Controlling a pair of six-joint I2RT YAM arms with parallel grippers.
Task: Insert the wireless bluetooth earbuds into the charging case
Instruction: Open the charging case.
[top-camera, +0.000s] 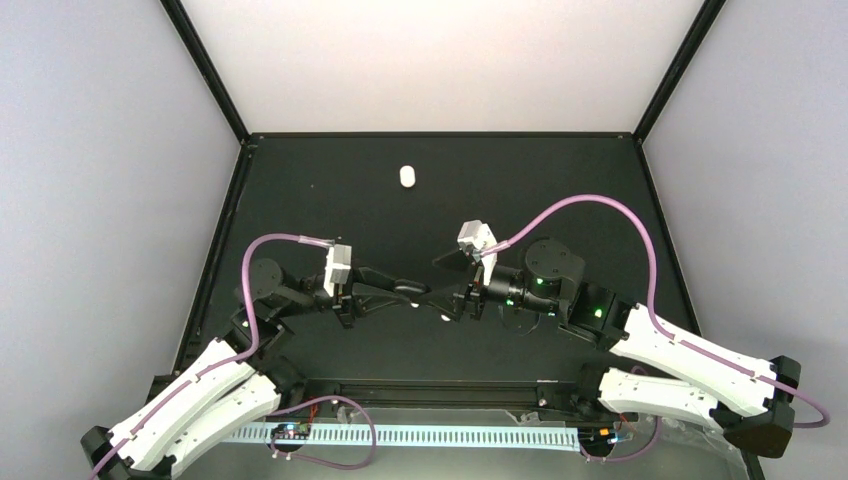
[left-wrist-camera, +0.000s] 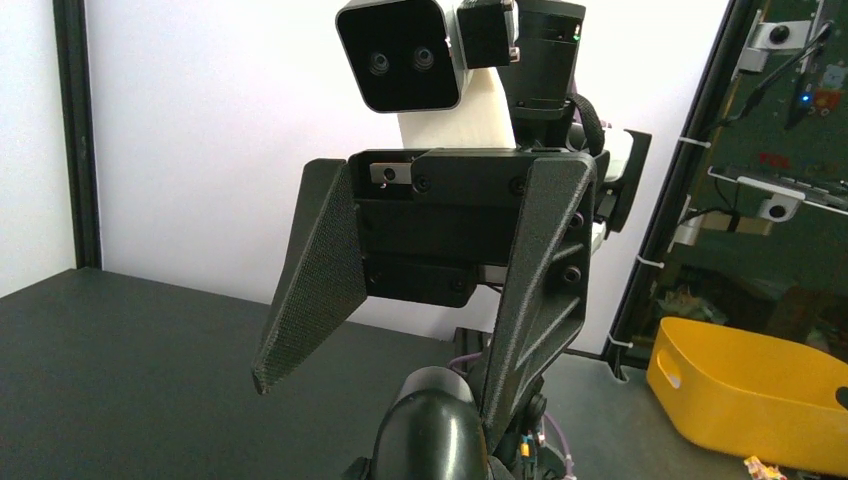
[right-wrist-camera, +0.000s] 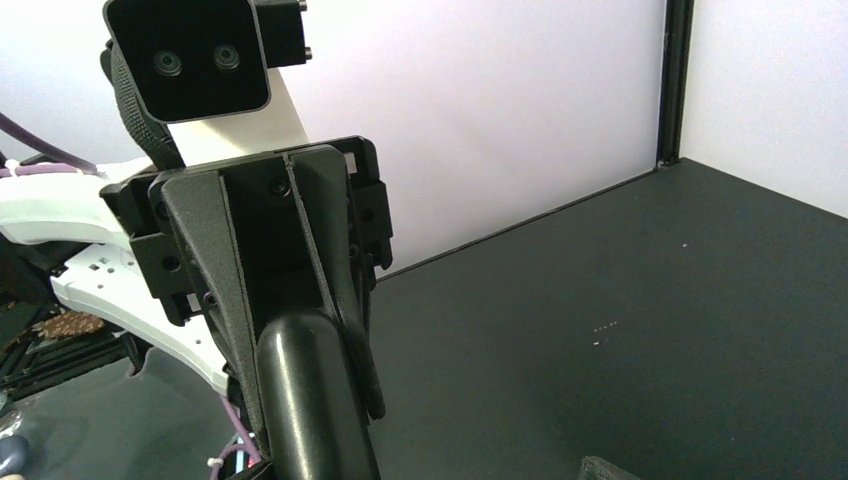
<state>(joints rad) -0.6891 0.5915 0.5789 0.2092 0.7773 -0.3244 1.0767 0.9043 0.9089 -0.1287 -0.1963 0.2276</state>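
Note:
A glossy black, rounded charging case (top-camera: 408, 291) is held out level above the table's middle, my left gripper (top-camera: 415, 292) shut on it. In the right wrist view the left gripper (right-wrist-camera: 300, 400) faces the camera, its fingers (right-wrist-camera: 205, 290) clamped on both sides of the case (right-wrist-camera: 300, 390). My right gripper (top-camera: 440, 290) is open and faces the case's free end, one finger on each side. In the left wrist view the right gripper's fingers (left-wrist-camera: 310, 280) spread wide around the case (left-wrist-camera: 435, 430); one passes close by it, the other stands well off. Two small white earbuds show just below the grippers.
A small white oval object (top-camera: 406, 177) lies on the black table towards the back. A yellow bin (left-wrist-camera: 750, 390) sits beyond the table's edge. Black frame posts (top-camera: 205, 70) stand at the back corners. One right fingertip (right-wrist-camera: 610, 468) shows at the frame's bottom.

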